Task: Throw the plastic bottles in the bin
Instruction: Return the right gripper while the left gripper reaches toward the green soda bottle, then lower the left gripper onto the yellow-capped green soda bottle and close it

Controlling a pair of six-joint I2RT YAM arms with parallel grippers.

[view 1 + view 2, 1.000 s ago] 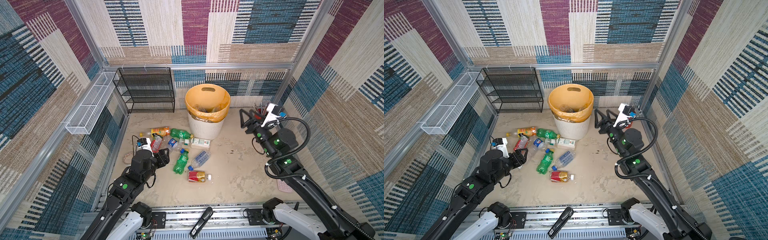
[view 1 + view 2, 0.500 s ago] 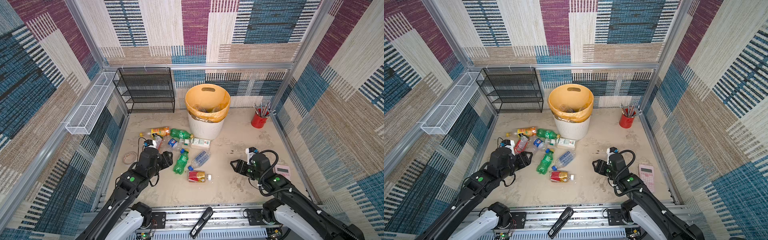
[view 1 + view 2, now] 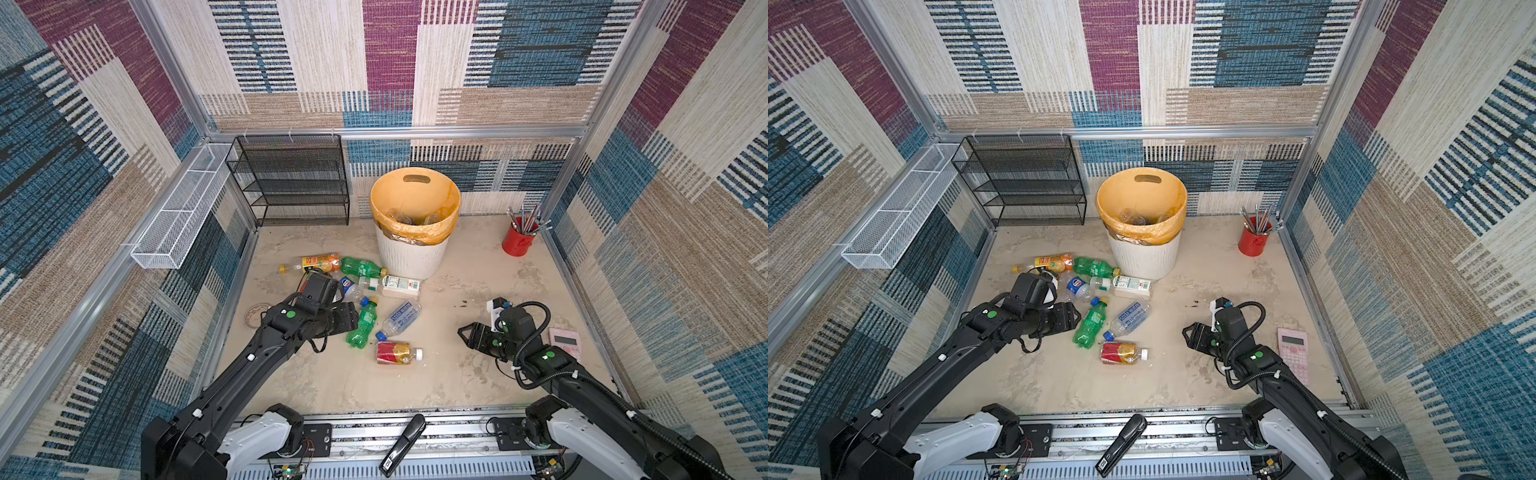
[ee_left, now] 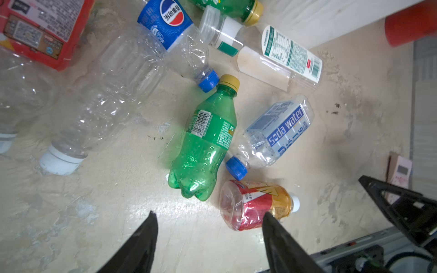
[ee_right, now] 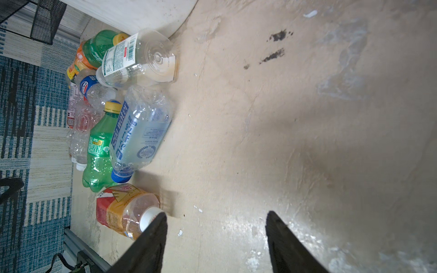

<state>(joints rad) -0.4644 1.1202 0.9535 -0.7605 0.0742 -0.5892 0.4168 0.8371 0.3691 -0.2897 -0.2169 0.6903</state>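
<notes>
Currently, in a top view, the left pincer (image 3: 352, 319) is low with its jaws apart and empty, and the green bottle (image 3: 360, 328) lies just ahead of its tips. The right pincer (image 3: 463, 332) is likewise spread and empty, with the red-labelled bottle (image 3: 395, 353) well apart ahead of it. The bin (image 3: 409, 259) stands far beyond both pincers, with a few bottles inside and several more on the floor. Left wrist view: the green bottle's base lies ahead between the jaw lines, the red-labelled bottle sits close off one tip, and the soda water bottle (image 4: 279, 132) nearly touches the green one. Risk: closing here could nudge neighbours or clip two at once, and slick crushed plastic may squirt free. Right wrist view: the red-labelled bottle sits beside one tip, not between the jaws. Risk: both arms converge on one cluster and collide.
</notes>
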